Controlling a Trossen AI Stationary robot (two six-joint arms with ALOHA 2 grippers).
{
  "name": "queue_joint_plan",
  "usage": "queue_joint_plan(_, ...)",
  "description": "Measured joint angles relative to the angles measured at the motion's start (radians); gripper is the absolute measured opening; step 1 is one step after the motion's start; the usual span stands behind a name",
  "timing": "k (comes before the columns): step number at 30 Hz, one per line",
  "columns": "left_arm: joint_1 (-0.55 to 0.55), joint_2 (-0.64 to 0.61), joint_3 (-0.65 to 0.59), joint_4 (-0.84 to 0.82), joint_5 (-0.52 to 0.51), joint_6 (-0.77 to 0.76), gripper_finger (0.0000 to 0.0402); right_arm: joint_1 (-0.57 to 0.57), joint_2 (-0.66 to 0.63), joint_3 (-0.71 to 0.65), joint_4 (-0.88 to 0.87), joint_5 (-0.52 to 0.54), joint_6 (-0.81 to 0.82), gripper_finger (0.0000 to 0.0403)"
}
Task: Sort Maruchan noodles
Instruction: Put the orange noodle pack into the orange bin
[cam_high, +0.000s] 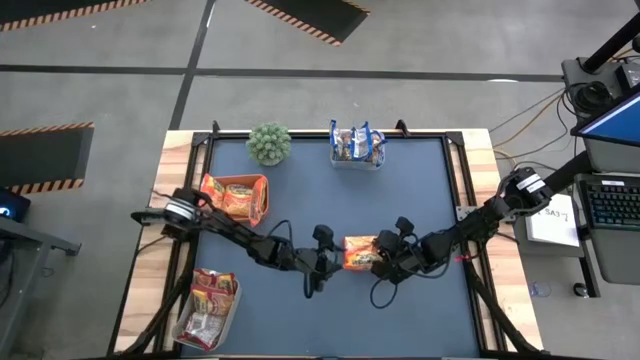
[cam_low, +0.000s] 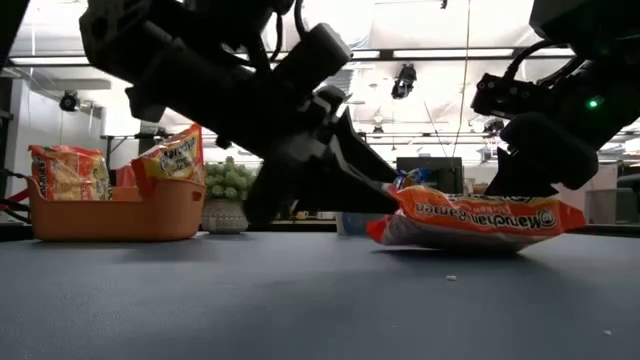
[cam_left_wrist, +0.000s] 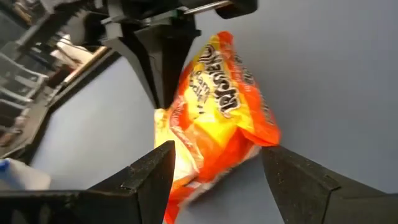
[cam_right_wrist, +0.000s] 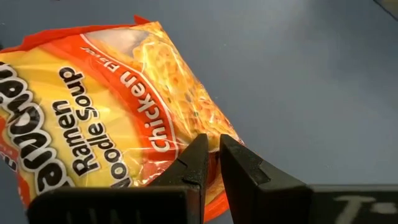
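Near the tabletop's (cam_high: 420, 200) front middle, an orange noodle packet (cam_high: 360, 251) lies between both grippers: right gripper (cam_right_wrist: 211, 163) jaws clamped on its edge, left gripper (cam_left_wrist: 214, 165) jaws apart around its other end.

the orange ramen packet (cam_right_wrist: 106, 106) pinched at its edge by the right gripper (cam_right_wrist: 212, 163) is showing glossy, crinkled plastic film that is catching the light. under both grippers the table mat (cam_high: 420, 180) is looking matt, smooth and dark blue, framed by pale bare wood (cam_high: 480, 150). the left gripper (cam_left_wrist: 217, 171), open around the packet's far end, is showing dull black plastic fingers (cam_left_wrist: 149, 171).
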Motion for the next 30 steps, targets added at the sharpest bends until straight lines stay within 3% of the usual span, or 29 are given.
queue_joint_plan(10,0.004,0.028,0.0,0.031,0.009,0.009,0.0222,0.0,-0.001,-0.011,0.023,0.003,-0.003,0.0033)
queue_joint_plan(19,0.023,0.075,0.0,0.063,0.033,-0.089,0.0235,0.0,-0.001,-0.012,0.026,0.0,-0.003,0.0033)
queue_joint_plan(25,0.023,0.077,0.0,0.124,0.027,0.01,0.0269,0.0,-0.001,-0.012,0.029,0.0,-0.003,0.0033)
queue_joint_plan(30,0.029,0.077,0.0,0.135,0.027,0.08,0.0275,0.0,0.0,-0.012,0.035,-0.001,-0.003,0.0033)
